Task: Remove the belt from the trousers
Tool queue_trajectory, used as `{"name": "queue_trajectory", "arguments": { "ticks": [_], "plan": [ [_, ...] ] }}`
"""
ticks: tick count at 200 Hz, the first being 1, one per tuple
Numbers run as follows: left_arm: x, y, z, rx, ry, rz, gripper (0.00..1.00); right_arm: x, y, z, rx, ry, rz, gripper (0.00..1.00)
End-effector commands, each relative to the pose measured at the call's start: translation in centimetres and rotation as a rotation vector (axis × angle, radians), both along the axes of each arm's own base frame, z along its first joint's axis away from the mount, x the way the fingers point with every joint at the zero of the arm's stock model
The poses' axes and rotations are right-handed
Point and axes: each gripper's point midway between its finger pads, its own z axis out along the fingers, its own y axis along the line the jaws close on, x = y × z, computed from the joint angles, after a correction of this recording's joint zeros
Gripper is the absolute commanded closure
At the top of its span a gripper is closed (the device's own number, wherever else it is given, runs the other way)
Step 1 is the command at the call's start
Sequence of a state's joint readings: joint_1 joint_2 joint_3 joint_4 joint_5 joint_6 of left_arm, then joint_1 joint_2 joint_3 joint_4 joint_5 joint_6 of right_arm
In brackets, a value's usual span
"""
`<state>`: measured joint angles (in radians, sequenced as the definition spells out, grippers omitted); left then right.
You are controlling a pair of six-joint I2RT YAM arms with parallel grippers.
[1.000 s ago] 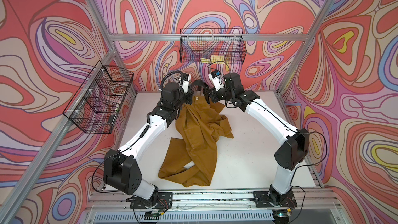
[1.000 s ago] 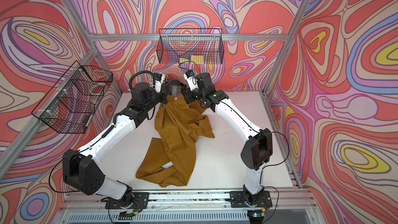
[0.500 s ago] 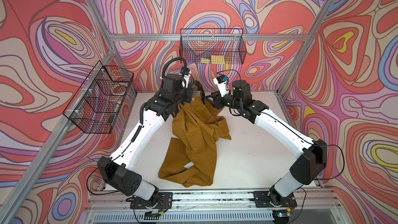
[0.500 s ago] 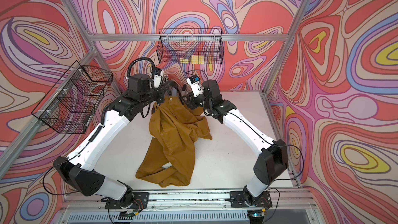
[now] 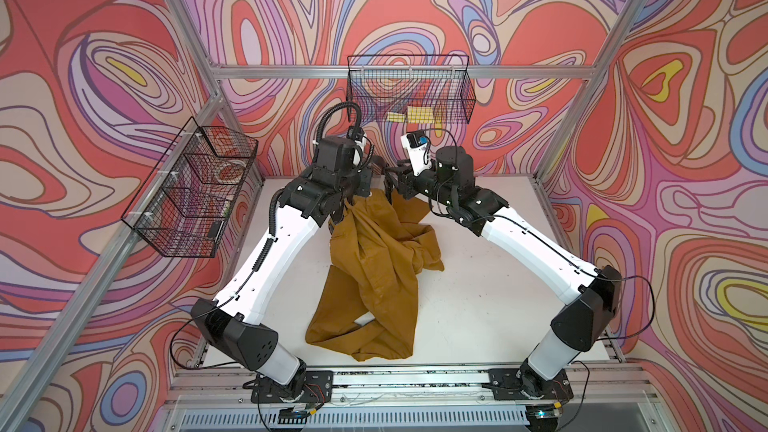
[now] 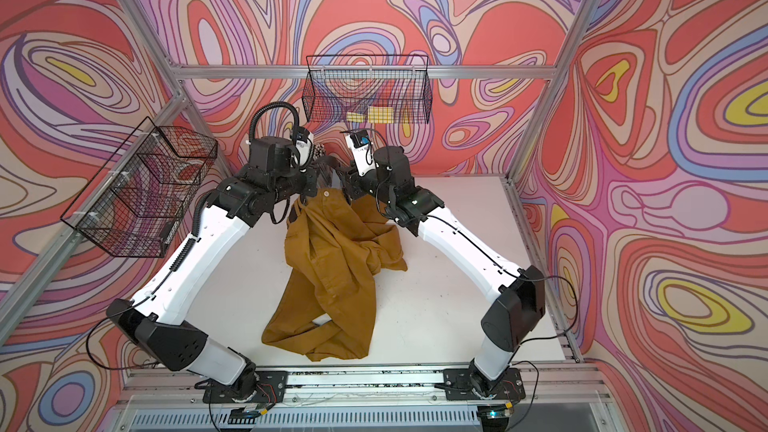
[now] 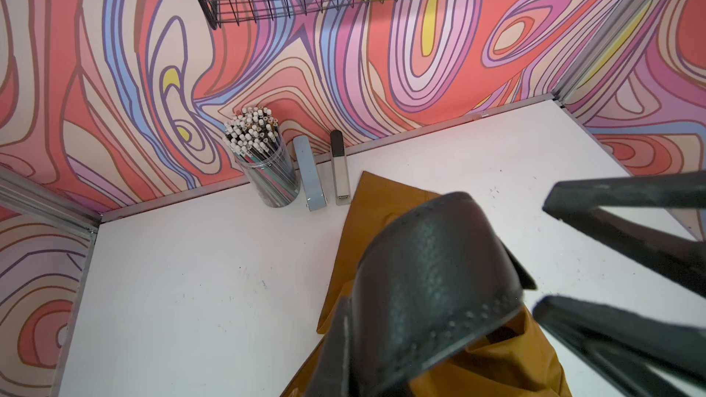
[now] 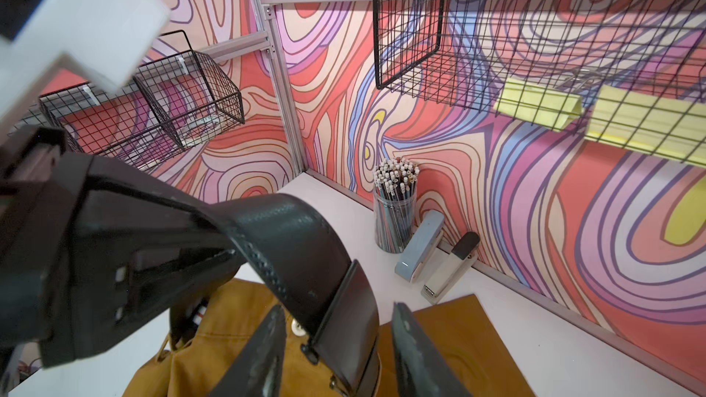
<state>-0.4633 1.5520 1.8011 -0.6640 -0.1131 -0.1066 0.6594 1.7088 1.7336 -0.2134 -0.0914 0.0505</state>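
Note:
The mustard trousers point(image 5: 374, 268) lie crumpled mid-table, their waist pulled up toward the two grippers at the back; both top views show this. The black belt point(image 7: 431, 280) arches up out of the waistband. My left gripper point(image 8: 225, 236) is shut on the strap. The belt's buckle end point(image 8: 347, 322) hangs between the fingers point(image 8: 263, 353) of my right gripper point(image 8: 338, 311), which is open with a gap on each side. The pale waist button point(image 8: 296, 326) shows just under the buckle. In a top view the right gripper point(image 6: 345, 184) faces the left one point(image 6: 326, 172) closely.
A cup of pencils point(image 7: 263, 169) and two staplers point(image 7: 311, 177) point(image 7: 340, 169) stand by the back wall, close behind the waistband. A wire basket point(image 5: 409, 93) with yellow pads hangs on the back wall. Another basket point(image 5: 191, 189) hangs on the left wall.
My right gripper has opened and risen. The left arm has risen with the belt, lifting the waistband.

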Motion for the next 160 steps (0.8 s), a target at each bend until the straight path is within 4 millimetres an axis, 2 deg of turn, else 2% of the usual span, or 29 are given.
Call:
{"name": "queue_trajectory", "arguments": {
  "ticks": [1,36,39,49,83,110,118,141,160],
  "plan": [
    [-0.2,0.2,3.9,-0.071,-0.085,0.023,1.0,0.1,1.1,0.2,-0.043,-0.021,0.0,0.52],
    [-0.2,0.2,3.9,-0.074,-0.081,0.022,1.0,-0.2,1.8,0.4,-0.065,-0.027,0.012,0.52],
    [-0.2,0.1,3.8,-0.074,-0.077,0.021,1.0,0.3,2.3,-0.8,-0.083,-0.01,0.014,0.52],
    [-0.2,0.1,3.9,-0.074,-0.076,0.022,1.0,0.6,2.3,-1.3,-0.096,0.0,0.007,0.53],
    [-0.3,0.2,3.9,-0.073,-0.075,0.021,1.0,1.3,1.9,-2.1,-0.141,0.013,-0.031,0.68],
    [-0.3,0.1,4.0,-0.076,-0.076,0.02,1.0,1.6,1.7,-3.3,-0.179,0.037,-0.048,0.69],
    [-0.4,0.1,4.1,-0.076,-0.077,0.018,1.0,1.6,1.6,-3.5,-0.182,0.039,-0.05,0.75],
    [-0.4,0.1,4.0,-0.073,-0.075,0.017,1.0,1.3,1.6,-3.1,-0.158,0.026,-0.045,1.0],
    [-0.4,0.1,3.9,-0.074,-0.072,0.016,1.0,1.2,1.7,-3.1,-0.154,0.024,-0.033,1.0]
  ]
}}
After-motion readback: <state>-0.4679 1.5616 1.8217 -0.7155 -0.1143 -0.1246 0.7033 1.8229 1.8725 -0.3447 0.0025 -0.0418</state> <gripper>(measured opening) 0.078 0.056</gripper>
